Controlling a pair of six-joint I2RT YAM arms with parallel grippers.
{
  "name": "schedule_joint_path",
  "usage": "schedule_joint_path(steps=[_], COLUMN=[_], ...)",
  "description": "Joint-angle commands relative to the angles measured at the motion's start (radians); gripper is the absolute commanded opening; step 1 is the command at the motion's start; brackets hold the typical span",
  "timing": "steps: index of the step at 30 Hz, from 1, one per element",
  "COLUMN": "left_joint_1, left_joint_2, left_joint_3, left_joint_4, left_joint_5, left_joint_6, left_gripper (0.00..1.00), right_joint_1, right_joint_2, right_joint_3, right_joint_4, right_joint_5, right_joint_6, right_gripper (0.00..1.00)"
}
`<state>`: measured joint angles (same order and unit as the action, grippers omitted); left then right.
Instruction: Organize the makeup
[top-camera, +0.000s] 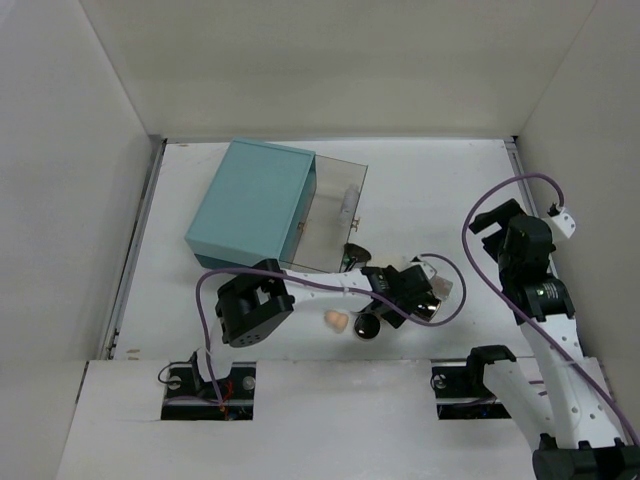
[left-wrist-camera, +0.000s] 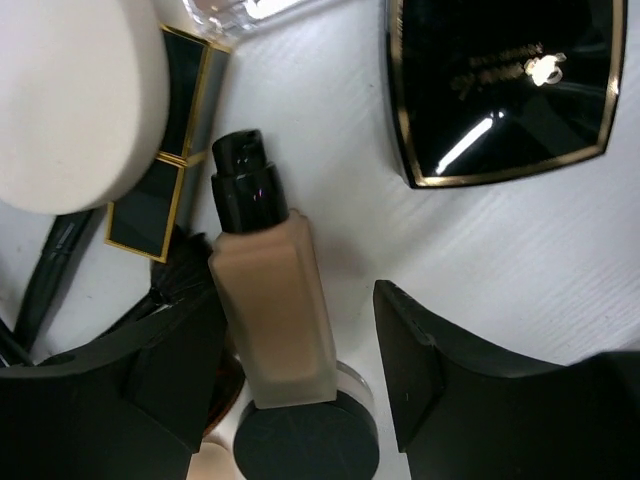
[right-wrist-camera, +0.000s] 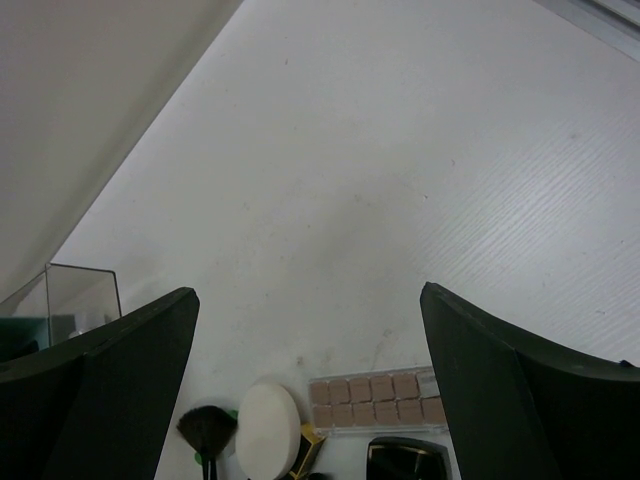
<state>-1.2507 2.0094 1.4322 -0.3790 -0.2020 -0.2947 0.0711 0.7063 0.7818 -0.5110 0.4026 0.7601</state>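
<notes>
Teal box at the far left of the tabletop, its clear drawer standing out to the right, presumably to receive items. Right end effector, jaws wide apart and empty, hangs high at the right, away from the work. Left end effector, open, straddles the beige bottle, which lies flat near centre among the makeup, a pose suited to closing on its sides; contact cannot be judged. Beside it: black square compact, white puff, lipstick. From above, the arm hides most of the cluster; the peach sponge shows plainly. A round black lid sits just past the bottle's base.
</notes>
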Motion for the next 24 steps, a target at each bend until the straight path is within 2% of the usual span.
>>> schedule_joint_path(steps=[1, 4, 10, 12, 18, 24], left_joint_1=[-0.017, -0.016, 0.0, 0.001, 0.01, 0.059], left_joint_2=[-0.015, -0.023, 0.041, 0.037, -0.154, -0.401], left_joint_3=[-0.01, -0.032, 0.022, 0.04, 0.062, 0.062], left_joint_4=[-0.028, -0.012, -0.021, -0.031, -0.008, 0.017], left_joint_5=[-0.007, -0.008, -0.011, -0.02, -0.08, -0.16], left_joint_6=[-0.014, -0.009, -0.009, -0.004, 0.055, 0.111], left_gripper=[0.56, 0.53, 0.13, 0.07, 0.05, 0.08], right_joint_1=[-0.008, -0.008, -0.004, -0.003, 0.006, 0.042], right_joint_2=[-0.019, -0.027, -0.033, -0.036, -0.016, 0.028], right_joint_3=[-0.001, -0.007, -0.01, -0.01, -0.01, -0.032], right_joint_4=[0.022, 0.026, 0.031, 0.031, 0.032, 0.032], right_joint_5=[-0.004, -0.002, -0.001, -0.002, -0.004, -0.008], right_joint_6=[0.005, 0.007, 0.008, 0.005, -0.013, -0.031], right_gripper=[0.98, 0.98, 0.97, 0.97, 0.97, 0.97])
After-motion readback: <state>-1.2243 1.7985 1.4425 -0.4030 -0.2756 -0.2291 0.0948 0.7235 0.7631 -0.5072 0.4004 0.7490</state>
